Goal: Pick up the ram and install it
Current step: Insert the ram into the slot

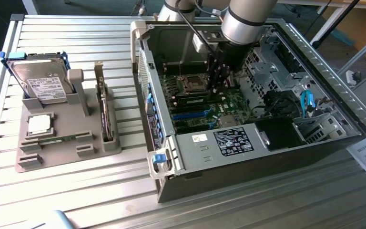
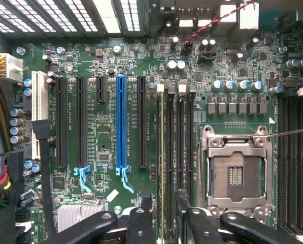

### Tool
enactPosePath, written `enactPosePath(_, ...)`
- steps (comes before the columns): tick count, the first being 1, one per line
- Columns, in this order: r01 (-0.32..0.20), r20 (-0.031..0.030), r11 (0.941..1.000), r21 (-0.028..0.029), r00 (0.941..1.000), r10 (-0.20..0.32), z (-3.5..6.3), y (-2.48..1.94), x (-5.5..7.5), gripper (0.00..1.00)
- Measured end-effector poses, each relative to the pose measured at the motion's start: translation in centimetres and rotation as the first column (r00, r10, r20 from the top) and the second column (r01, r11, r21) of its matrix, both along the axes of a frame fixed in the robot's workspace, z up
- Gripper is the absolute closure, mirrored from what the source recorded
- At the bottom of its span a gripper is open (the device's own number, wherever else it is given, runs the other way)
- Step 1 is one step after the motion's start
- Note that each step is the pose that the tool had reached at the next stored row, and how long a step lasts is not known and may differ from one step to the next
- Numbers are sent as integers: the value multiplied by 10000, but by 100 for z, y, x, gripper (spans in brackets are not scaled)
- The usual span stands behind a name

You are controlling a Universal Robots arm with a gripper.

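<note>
The ram [image 2: 161, 152] is seen edge-on as a thin green strip standing in a memory slot on the motherboard [image 2: 105, 127], beside the empty processor socket [image 2: 236, 173]. My gripper [image 2: 162, 223] hangs straight over it with its black fingers [image 2: 141, 221] spread to either side of the stick, open and apart from it. In the exterior view the gripper [image 1: 220, 78] reaches down into the open computer case [image 1: 247, 143], just over the slots next to the socket [image 1: 192, 85].
Drive cages and cables [image 1: 307, 102] crowd the case toward the exterior view's right. A grey parts holder [image 1: 55, 143] on the slatted table toward the exterior view's left carries a hard drive [image 1: 40, 81], a square silver chip [image 1: 38, 124] and an upright card [image 1: 106, 117].
</note>
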State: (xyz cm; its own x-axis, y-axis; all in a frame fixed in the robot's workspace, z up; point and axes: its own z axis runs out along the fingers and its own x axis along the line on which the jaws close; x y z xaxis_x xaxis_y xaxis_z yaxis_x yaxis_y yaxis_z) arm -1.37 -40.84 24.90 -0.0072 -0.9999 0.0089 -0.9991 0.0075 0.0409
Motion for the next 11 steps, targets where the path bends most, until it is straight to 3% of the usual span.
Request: enactPosePath(11, 1, 0, 10000, -7, 10000, -1, 218, 1, 0, 69)
